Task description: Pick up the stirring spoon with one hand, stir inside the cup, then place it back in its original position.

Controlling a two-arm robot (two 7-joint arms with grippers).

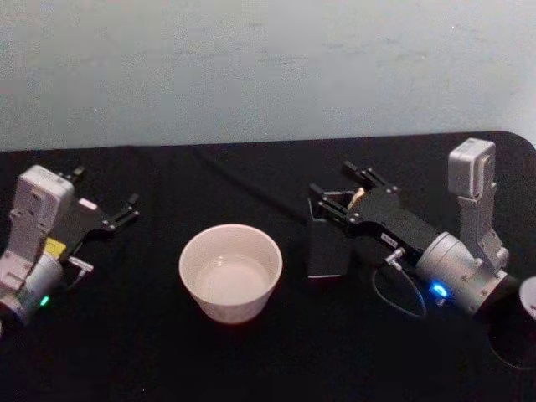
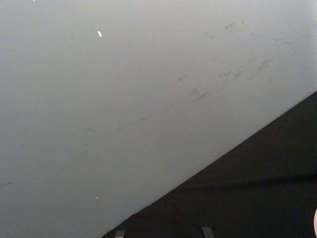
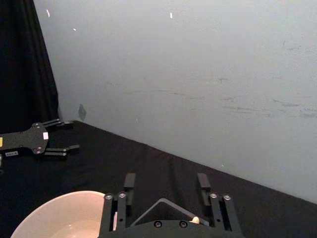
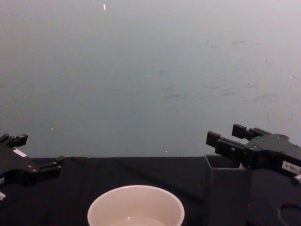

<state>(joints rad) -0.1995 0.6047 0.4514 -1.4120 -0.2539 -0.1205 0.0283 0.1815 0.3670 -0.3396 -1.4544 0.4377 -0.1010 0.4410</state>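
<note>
The off-white cup [image 1: 230, 272] sits mid-table, also seen in the chest view [image 4: 136, 207] and the right wrist view [image 3: 64, 215]. Just right of it stands the dark square holder box [image 1: 327, 247] [image 4: 225, 193], my original position for the spoon. The stirring spoon's cream knob [image 1: 358, 197] [image 3: 195, 219] pokes up from the box; the rest of the spoon is hidden inside. My right gripper [image 1: 331, 177] [image 3: 166, 179] [image 4: 225, 134] hovers over the box top, open, its fingers straddling the rim near the knob without closing on it. My left gripper [image 1: 107, 188] [image 4: 40, 150] rests open at the far left.
Black cloth covers the table [image 1: 134, 352], with a grey wall [image 4: 150, 70] behind its far edge. A fold runs across the cloth behind the cup. A round white object [image 1: 528, 297] sits at the right edge.
</note>
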